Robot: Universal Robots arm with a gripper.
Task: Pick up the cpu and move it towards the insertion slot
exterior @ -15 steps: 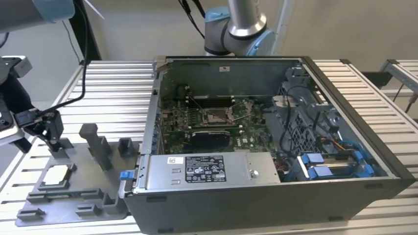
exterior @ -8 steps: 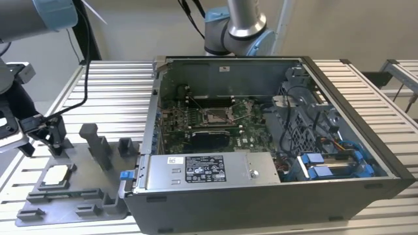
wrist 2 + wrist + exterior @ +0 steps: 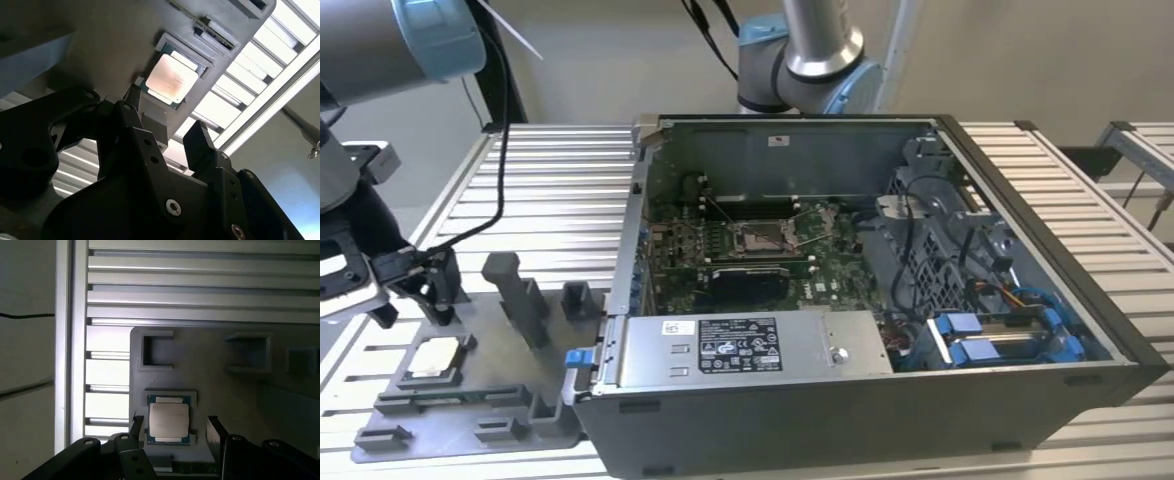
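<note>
cpu (image 3: 169, 421) sits in the grey tray (image 3: 225, 395), untouched, beneath the wide-spread fingers (image 3: 216, 434).

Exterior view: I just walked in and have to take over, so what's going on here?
The arm's gripper hangs over the cpu, which lies in its pocket on the grey tray. Its fingers stand open on either side, not gripping it. The insertion slot waits inside the open computer case.
</note>
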